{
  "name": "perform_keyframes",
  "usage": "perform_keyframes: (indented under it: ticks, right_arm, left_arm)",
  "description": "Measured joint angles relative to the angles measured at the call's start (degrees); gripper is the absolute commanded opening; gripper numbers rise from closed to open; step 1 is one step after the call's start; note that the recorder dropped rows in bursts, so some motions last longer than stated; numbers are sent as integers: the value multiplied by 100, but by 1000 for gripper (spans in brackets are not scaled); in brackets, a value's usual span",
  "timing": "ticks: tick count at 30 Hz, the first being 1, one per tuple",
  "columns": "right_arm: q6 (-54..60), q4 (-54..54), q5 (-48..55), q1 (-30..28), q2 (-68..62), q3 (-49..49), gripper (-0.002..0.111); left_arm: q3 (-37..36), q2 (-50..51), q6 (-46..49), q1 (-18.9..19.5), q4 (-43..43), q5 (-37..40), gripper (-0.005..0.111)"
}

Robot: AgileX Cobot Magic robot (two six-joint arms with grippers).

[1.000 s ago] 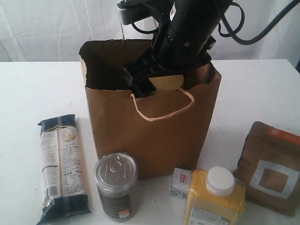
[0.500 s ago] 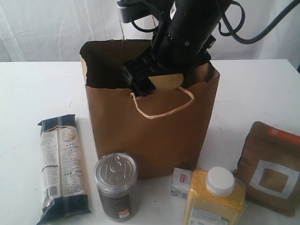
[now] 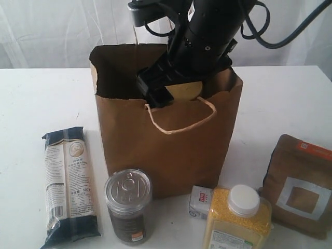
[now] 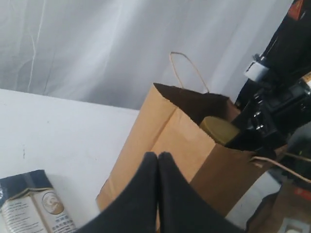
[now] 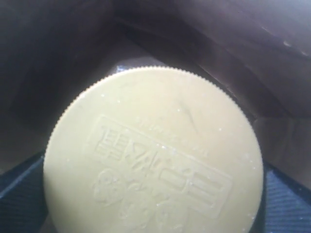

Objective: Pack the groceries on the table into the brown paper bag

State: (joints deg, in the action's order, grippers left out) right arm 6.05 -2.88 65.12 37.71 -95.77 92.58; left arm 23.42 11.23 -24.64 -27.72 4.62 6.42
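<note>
Nearby, can (image 3: 128, 205), small packet (image 3: 199, 201), bottle (image 3: 239, 215) crowd the bag (image 3: 166, 150); jar (image 3: 181, 91) held inside.

Backdrop: a white curtain (image 3: 52, 31) hangs across the full width behind the table (image 3: 41, 98) and fills everything seen beyond it. The fabric falls in soft vertical folds, with brighter bands along some of them. The table top is plain white and matte, and its far edge runs straight against the foot of the curtain. Lighting is diffuse. Shadows on the surface are faint and soft-edged.
</note>
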Motion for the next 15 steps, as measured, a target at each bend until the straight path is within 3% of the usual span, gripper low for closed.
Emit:
perform_keyframes:
  ticks: [4,10,15]
  right_arm:
    - [279,0,26,0,0,0,90]
    - [429,0,36,0,0,0,90]
    - [521,0,48,0,0,0,90]
  left_arm:
    - [1102,1252,1159,0,309,719,0]
    - [2779,3215,3915,0,1927,1535,0]
    - [4052,4758,5398,0,2659,2307,0]
